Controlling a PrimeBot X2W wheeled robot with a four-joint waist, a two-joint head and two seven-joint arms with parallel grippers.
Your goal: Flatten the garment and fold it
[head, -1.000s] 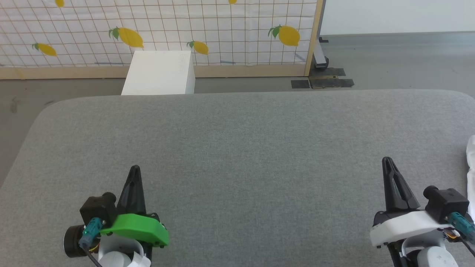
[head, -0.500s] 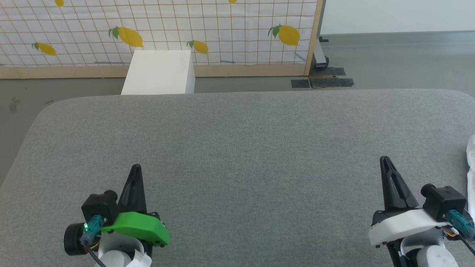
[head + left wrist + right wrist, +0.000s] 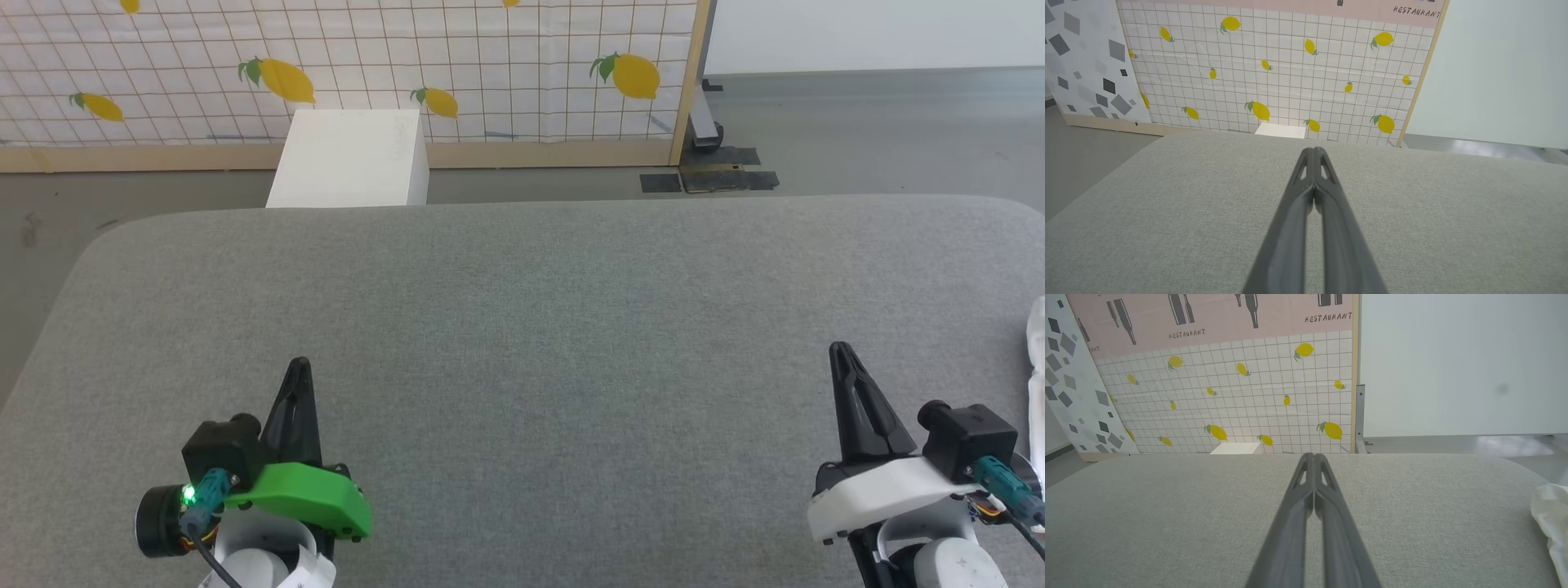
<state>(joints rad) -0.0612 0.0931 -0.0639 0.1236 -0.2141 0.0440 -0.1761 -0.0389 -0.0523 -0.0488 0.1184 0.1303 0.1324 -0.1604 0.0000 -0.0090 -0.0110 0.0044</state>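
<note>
A sliver of the white garment [image 3: 1037, 359] lies at the far right edge of the grey table, and it shows again as a bunched white fold [image 3: 1551, 514] in the right wrist view. My right gripper [image 3: 840, 349] hovers over the table's near right, shut and empty, with the garment off to its right. Over the near left my left gripper [image 3: 299, 364] is shut too, holding nothing. Both wrist views look along closed fingertips, the left gripper [image 3: 1314, 150] and the right gripper [image 3: 1310, 455], above bare grey cloth.
The grey padded table [image 3: 539, 327] spans the view with rounded far corners. Behind it on the floor stands a rigid white box [image 3: 351, 159] against a lemon-patterned panel [image 3: 408, 65]. A metal post foot [image 3: 706, 135] sits at the back right.
The right gripper has crept slightly; it drifted a little left and forward. Neither jaw has changed.
</note>
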